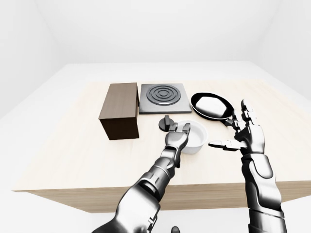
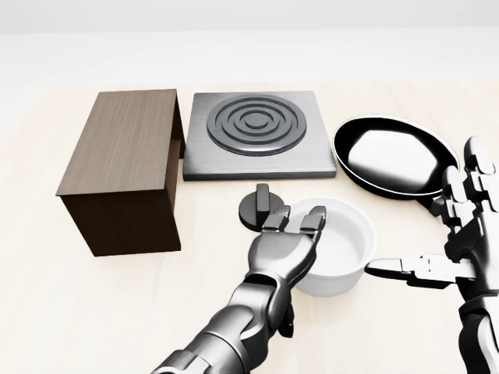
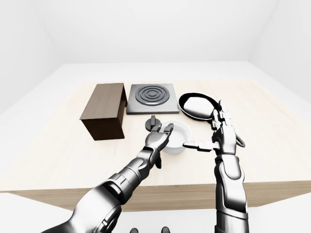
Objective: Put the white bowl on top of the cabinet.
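One pale wood table (image 1: 63,160) in a white room. White bowl (image 2: 347,249) stands right of cabinet (image 2: 125,167), below stove plate (image 2: 257,132). Left hand (image 2: 284,245) open at bowl's rim; right hand (image 2: 460,226) open, apart.

On my counter (image 2: 117,312) I count one white bowl (image 2: 343,249), one dark wooden cabinet (image 2: 125,167), one hotplate (image 2: 257,132), one black frying pan (image 2: 394,156) and one small round knob (image 2: 257,209). Two robot hands are mine: left robot hand (image 2: 284,245), right robot hand (image 2: 460,234).
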